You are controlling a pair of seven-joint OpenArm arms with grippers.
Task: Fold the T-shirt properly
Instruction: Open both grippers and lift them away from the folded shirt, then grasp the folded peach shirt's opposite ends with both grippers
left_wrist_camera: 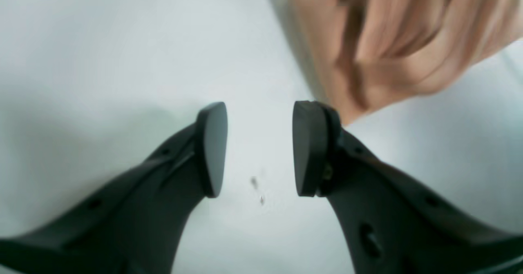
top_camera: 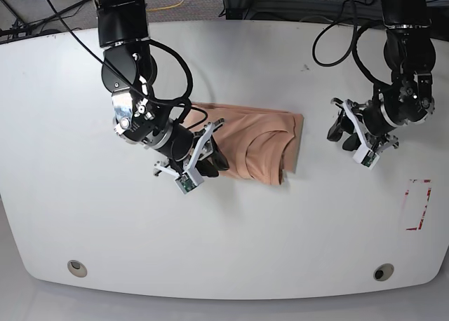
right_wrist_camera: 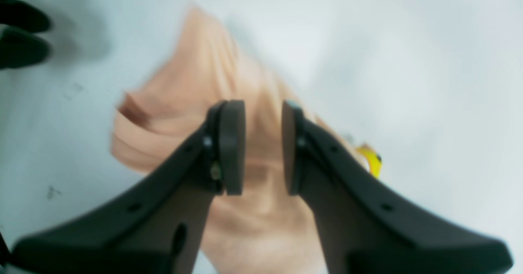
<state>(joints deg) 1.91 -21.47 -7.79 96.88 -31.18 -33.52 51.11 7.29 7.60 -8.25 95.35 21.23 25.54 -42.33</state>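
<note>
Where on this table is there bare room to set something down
Bare patches: the table's near edge below the T-shirt, and between the shirt and the left gripper. Crowded where the right gripper hangs over the shirt.

The peach T-shirt (top_camera: 263, 144) lies bunched and partly folded near the middle of the white table, creased, a bit of yellow print showing at one edge.

Two black-and-silver robot arms trail looped black cables; the left gripper (left_wrist_camera: 259, 149) and right gripper (right_wrist_camera: 263, 147) carry matte black curved fingers with flat oval pads (left_wrist_camera: 214, 147).
</note>
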